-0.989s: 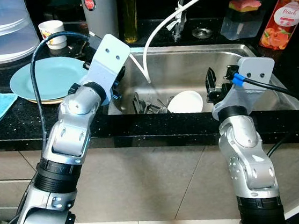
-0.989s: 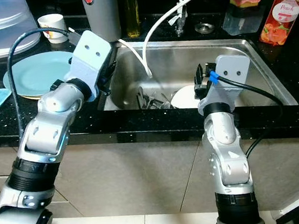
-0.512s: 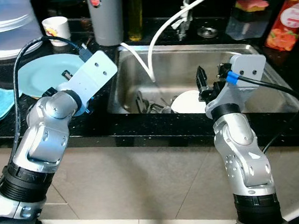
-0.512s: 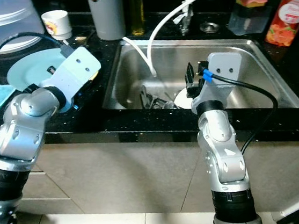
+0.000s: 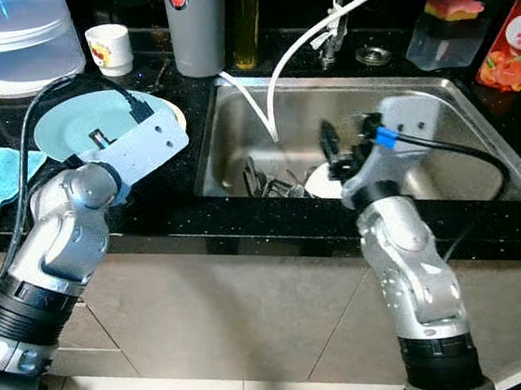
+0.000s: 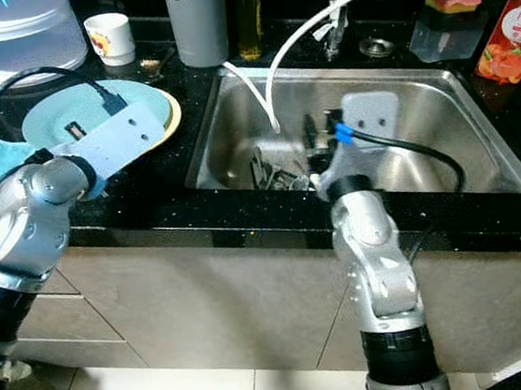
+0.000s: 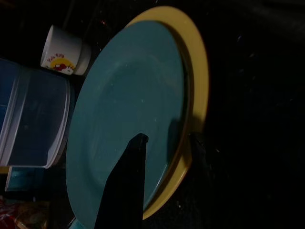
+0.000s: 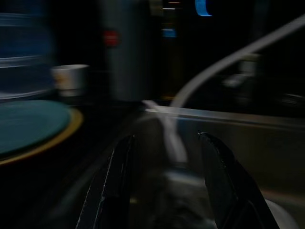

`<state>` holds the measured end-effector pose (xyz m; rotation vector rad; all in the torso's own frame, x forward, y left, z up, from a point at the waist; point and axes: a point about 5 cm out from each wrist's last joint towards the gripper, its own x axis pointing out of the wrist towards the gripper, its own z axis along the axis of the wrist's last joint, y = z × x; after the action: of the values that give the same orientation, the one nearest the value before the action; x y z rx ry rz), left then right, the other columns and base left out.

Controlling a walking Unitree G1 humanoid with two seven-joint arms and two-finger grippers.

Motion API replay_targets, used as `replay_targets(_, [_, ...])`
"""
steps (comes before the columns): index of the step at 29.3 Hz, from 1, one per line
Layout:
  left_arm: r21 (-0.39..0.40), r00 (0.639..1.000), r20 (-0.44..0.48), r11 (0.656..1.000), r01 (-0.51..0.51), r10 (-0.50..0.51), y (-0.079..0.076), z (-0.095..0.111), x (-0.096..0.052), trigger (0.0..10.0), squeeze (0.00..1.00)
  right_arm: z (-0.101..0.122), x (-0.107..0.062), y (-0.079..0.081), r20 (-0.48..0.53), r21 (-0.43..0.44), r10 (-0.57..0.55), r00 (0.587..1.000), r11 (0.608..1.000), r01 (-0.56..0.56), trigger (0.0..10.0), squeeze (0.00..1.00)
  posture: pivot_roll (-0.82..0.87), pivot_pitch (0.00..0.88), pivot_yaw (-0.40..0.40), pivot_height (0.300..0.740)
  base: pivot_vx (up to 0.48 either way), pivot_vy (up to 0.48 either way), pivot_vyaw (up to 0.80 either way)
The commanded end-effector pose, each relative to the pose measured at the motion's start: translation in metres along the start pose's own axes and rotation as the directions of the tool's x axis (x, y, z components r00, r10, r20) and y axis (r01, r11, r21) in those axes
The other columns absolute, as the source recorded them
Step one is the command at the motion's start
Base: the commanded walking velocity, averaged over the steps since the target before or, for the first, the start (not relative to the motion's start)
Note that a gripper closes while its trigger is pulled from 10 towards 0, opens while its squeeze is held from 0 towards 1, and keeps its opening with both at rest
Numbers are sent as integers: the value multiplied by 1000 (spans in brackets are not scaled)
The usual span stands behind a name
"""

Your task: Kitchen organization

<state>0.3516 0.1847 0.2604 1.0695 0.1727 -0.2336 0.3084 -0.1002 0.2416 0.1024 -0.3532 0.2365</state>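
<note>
dishes sit in the sink (image 5: pixel 481 146): white bowl (image 5: pixel 320 181) beside cutlery (image 5: pixel 269 185). your right claw (image 8: pixel 167 186) hovers above, spread wide; drop it straight onto the bowl's rim. left claw's (image 7: pixel 157 157) spread i cannot tell.

brushed steel sink (image 5: pixel 438 104), glossy speckled counter (image 5: pixel 167 201)

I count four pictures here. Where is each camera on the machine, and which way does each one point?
Left eye view: on the head, looking down at the counter and sink; both silver arms show.
Right eye view: the head's other eye, same scene, same arms.
Left wrist view: on the left arm, looking along the left gripper at the blue plate lying on a yellow plate.
Right wrist view: on the right arm, looking along the right gripper, jaws apart, over the sink toward the grey canister.
Shared: the white cup shows in all four views.
</note>
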Motion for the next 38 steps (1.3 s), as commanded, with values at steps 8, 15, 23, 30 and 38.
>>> replay_targets(8, [114,1000,-28,993,-7,10,4,-2,8,10000,0,-4,1,5,-21,12,24,999,1000,-24,10000,0,234,30,-43,740,0,0,0])
replay_targets(15, [157,999,-40,987,42,-36,1,-3,14,10000,0,-4,0,4,-24,12,24,999,1000,-24,10000,0,231,37,-40,740,0,0,0])
replay_targets(23, [183,996,-57,979,85,-76,-1,-4,21,7569,0,-3,-1,2,-24,8,14,1000,1000,-14,10000,0,227,44,-37,740,0,0,0])
replay_targets(30, [209,992,-66,970,122,-111,-4,-5,24,0,0,-4,-3,-1,-29,6,0,1000,1000,0,10000,0,225,50,-39,740,0,0,0])
replay_targets(38, [231,994,-53,967,108,-98,-2,-4,24,0,0,-4,-3,-1,-29,5,-5,1000,1000,5,10000,0,224,51,-42,740,0,0,0])
